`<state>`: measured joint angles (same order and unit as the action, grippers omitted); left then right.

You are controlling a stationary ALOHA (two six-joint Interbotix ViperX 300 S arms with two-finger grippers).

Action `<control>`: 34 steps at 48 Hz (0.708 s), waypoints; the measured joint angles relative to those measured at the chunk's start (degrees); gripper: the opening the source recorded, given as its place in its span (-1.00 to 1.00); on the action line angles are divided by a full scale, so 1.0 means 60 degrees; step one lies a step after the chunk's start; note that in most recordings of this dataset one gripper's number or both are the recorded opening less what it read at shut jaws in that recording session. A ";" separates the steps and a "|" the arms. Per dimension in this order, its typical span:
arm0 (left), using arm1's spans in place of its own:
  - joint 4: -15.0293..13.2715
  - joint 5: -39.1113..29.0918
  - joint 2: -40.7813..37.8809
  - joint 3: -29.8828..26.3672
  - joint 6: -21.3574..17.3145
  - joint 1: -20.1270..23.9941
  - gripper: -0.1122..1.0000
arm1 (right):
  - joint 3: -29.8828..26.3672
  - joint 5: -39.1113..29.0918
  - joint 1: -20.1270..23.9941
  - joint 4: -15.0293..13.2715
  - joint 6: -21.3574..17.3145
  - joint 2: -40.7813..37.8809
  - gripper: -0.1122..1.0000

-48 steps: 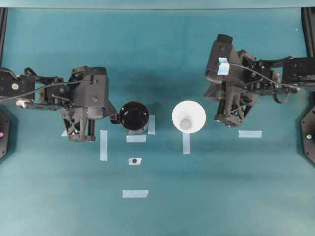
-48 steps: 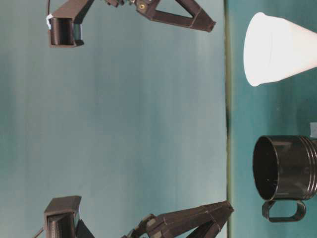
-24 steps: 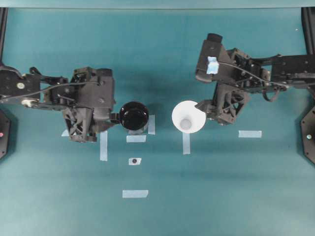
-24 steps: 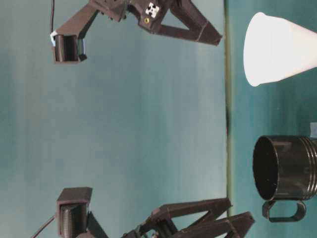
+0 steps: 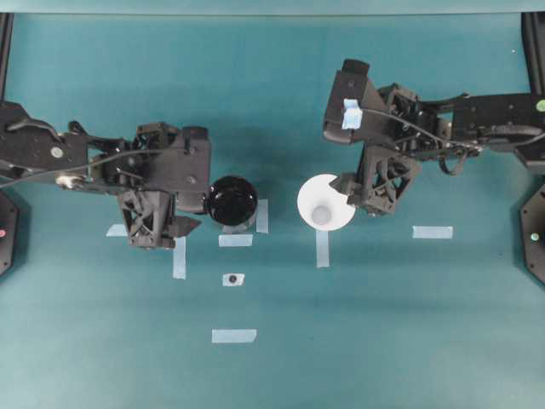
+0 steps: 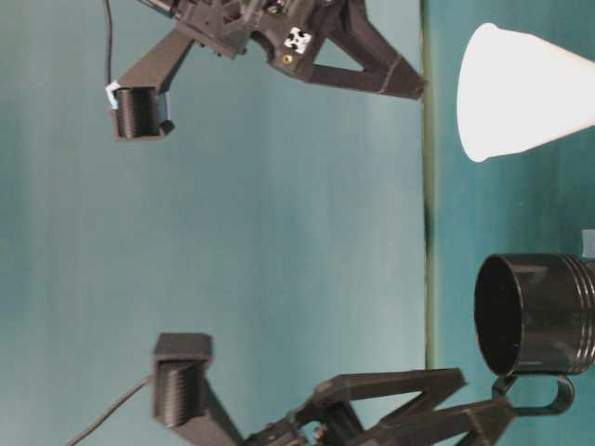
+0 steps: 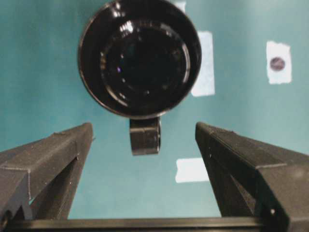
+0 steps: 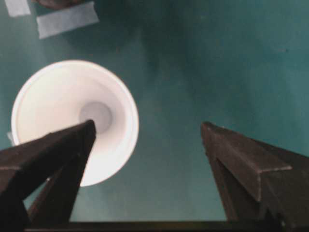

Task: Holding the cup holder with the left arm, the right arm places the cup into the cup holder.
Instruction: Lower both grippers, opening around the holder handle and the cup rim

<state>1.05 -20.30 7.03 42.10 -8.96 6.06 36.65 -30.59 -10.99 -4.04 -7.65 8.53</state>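
Note:
The glossy black cup holder (image 5: 232, 201) stands upright left of centre, its short handle (image 7: 145, 136) pointing at my left gripper (image 5: 197, 204). That gripper is open, and in the left wrist view its fingers (image 7: 58, 154) flank the handle without touching it. The white cup (image 5: 326, 203) stands upright right of centre, rim up. My right gripper (image 5: 352, 198) is open beside the cup's right rim. In the right wrist view, one finger (image 8: 53, 159) overlaps the cup (image 8: 72, 116), and the other stands over bare cloth. Nothing is held.
Several pale tape strips lie on the teal cloth: one (image 5: 179, 251) below the left gripper, one (image 5: 234, 336) toward the front, one (image 5: 433, 232) on the right. A small taped dot mark (image 5: 232, 279) sits in front of the holder.
Both grippers have opened wide. The left arm has lowered slightly near the holder's handle. The right arm has moved left to the cup's rim. Cup and holder have not moved.

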 measured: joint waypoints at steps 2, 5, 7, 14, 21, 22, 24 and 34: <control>0.0015 0.0015 -0.0132 0.0000 0.0000 0.0000 0.94 | 0.0000 0.0000 0.0000 0.0000 0.0000 -0.0044 0.96; 0.0000 0.0000 -0.0322 -0.0015 0.0015 0.0015 0.94 | 0.0000 0.0000 0.0000 0.0015 0.0000 -0.0132 0.96; 0.0000 0.0015 -0.0410 0.0000 0.0029 0.0000 0.94 | 0.0000 0.0015 0.0000 0.0000 0.0000 -0.0190 0.96; 0.0000 0.0132 -0.0645 0.0000 0.0029 0.0000 0.94 | 0.0000 0.0029 0.0015 0.0000 0.0000 -0.0352 0.96; 0.0015 0.0249 -0.0703 0.0000 0.0029 0.0015 0.94 | 0.0000 0.0044 0.0029 0.0000 0.0000 -0.0454 0.96; 0.0000 0.0264 -0.0718 0.0000 0.0029 0.0029 0.94 | 0.0000 0.0044 0.0029 0.0000 -0.0015 -0.0469 0.96; 0.0015 0.0264 -0.0747 -0.0015 0.0029 0.0029 0.94 | 0.0000 0.0044 0.0029 0.0000 0.0000 -0.0483 0.96; 0.0000 0.0264 -0.0996 -0.0015 0.0073 0.0044 0.94 | -0.0015 0.0146 0.0044 0.0000 0.0000 -0.0718 0.96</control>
<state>1.05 -18.72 1.05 42.01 -8.53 6.33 36.56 -29.71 -10.72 -4.04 -7.65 4.22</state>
